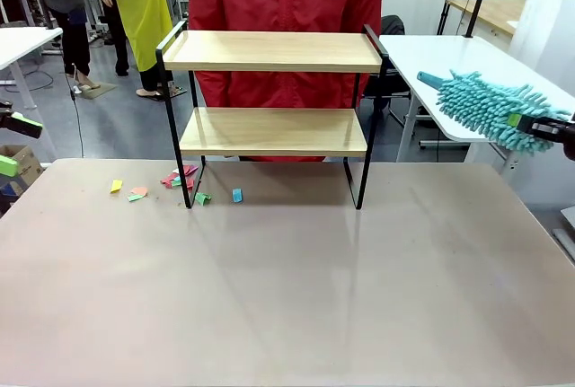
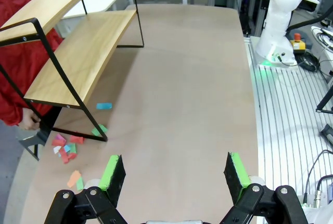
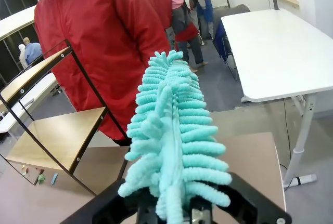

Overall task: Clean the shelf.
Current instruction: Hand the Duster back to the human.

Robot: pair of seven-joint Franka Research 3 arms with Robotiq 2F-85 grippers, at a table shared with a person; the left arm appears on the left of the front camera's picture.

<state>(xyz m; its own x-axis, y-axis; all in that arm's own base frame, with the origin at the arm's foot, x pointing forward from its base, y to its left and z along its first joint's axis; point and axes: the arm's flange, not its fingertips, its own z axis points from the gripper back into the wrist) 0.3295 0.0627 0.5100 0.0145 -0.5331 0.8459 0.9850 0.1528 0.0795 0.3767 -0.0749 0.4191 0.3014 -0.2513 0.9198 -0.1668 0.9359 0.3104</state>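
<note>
Tabletop (image 1: 296,297): matte beige-grey, glare patches, bare across the near half. The shelf (image 1: 272,91) is stood at the far edge, centred, both wooden boards bare. Coloured paper scraps (image 1: 171,185) are scattered on the tabletop around its left legs. A person in a red jacket (image 1: 286,10) is seen directly behind the shelf. White tables (image 1: 467,59) and grey floor are seen beyond. No legible writing is made out.

Left gripper (image 2: 174,174): jaws spread wide, nothing held, over the tabletop's left edge. Right gripper (image 1: 548,127): clamped on a teal chenille duster (image 1: 485,104), held off the far right corner.
</note>
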